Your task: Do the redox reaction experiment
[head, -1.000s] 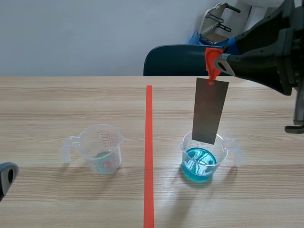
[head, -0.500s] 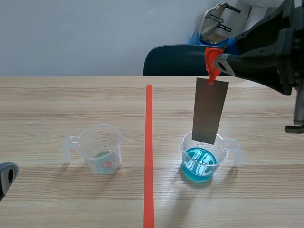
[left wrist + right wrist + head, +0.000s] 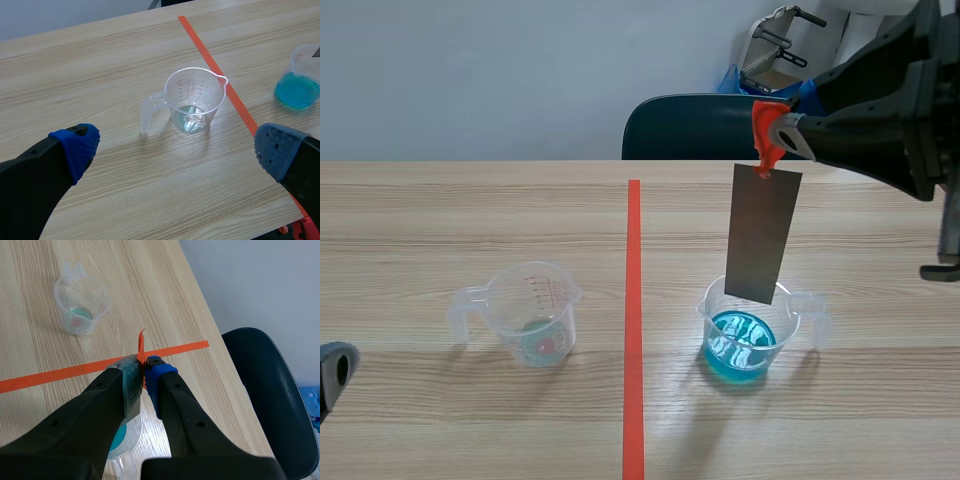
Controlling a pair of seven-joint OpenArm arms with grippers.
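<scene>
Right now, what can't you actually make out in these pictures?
- Right wrist view: the right end effector hides the lower end of the metal strip and most of the blue cup.
- Scene view: the left end effector is cut off by the picture's edge.
- Clear cup: its printed scale is too small to read.

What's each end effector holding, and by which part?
Right end effector pinches the orange tab atop the hanging grey metal strip; left end effector is open, holding nothing.

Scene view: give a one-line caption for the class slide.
Right tool holds a grey metal strip by its orange tab over the measuring cup of blue liquid.
</scene>
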